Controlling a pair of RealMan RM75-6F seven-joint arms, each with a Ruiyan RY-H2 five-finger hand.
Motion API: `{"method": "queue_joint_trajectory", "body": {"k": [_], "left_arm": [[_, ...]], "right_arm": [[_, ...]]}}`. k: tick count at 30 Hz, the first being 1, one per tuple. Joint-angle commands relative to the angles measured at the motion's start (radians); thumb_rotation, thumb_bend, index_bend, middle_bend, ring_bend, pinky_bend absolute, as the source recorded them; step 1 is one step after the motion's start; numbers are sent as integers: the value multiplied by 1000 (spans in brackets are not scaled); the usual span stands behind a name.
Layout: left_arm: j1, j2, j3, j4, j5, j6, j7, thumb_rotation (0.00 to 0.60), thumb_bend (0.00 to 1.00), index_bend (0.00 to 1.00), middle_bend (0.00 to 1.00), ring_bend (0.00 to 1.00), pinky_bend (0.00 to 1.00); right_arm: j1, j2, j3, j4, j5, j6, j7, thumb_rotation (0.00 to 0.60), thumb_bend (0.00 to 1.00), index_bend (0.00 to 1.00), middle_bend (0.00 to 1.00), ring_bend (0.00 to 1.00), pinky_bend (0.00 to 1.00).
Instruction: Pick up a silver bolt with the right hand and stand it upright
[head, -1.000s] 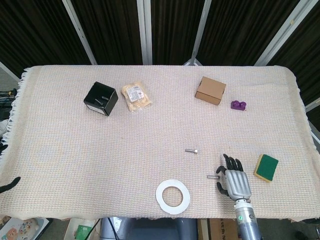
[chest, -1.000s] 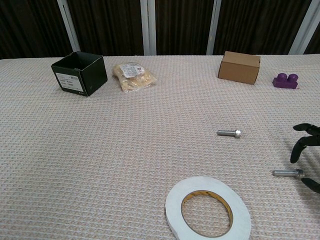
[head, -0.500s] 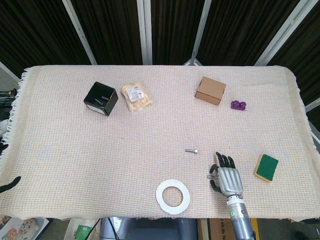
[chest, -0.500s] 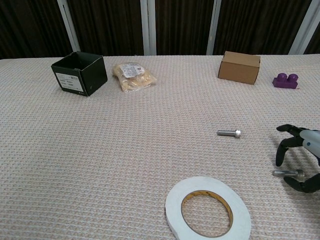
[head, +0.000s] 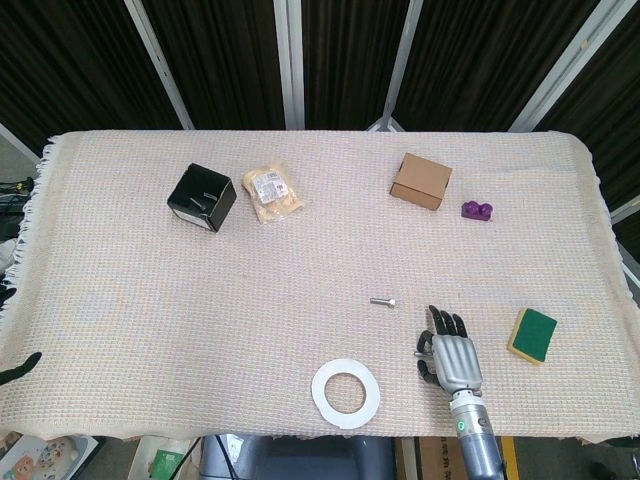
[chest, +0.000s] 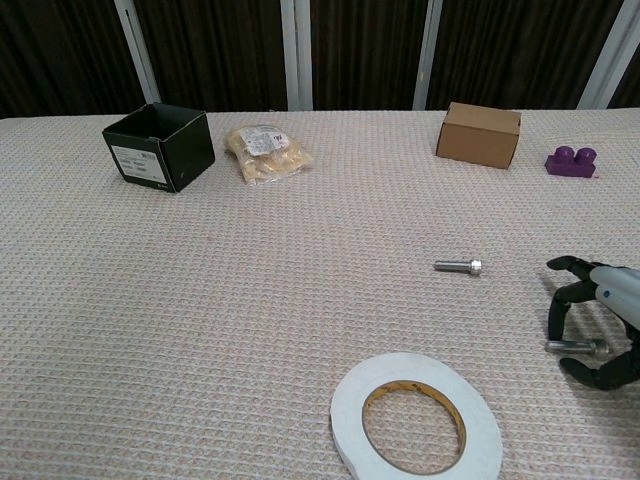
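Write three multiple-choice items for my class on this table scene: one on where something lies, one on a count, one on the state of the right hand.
1. Where does the green sponge lie?
A. Beside the black box
B. Near the table's right edge
C. Inside the tape roll

2. How many silver bolts are on the cloth?
A. One
B. Two
C. Four

3. What is the right hand doing?
A. Holding a bolt in the air
B. Resting on the brown box
C. Poised over a lying bolt, fingers apart

Answers: 1 B, the sponge sits right of the hand. 2 B, the far bolt and the near bolt. 3 C, the near bolt lies flat on the cloth between the spread fingers.
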Motion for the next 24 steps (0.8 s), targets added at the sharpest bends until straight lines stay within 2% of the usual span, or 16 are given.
{"method": "queue_joint_trajectory", "body": {"k": [1,24], "left_arm": [[0,0,-1,0,-1,1,0,600,147,179,143,7,48],[-2,-2,-1,-1,-3,-2,7,600,147,178,143,7,48]], "right_arm": [[3,-4,0,4,2,-1,2,600,354,539,0,55,9],[20,-10,0,6,20,5,14,600,364,583,0,68,11]]}}
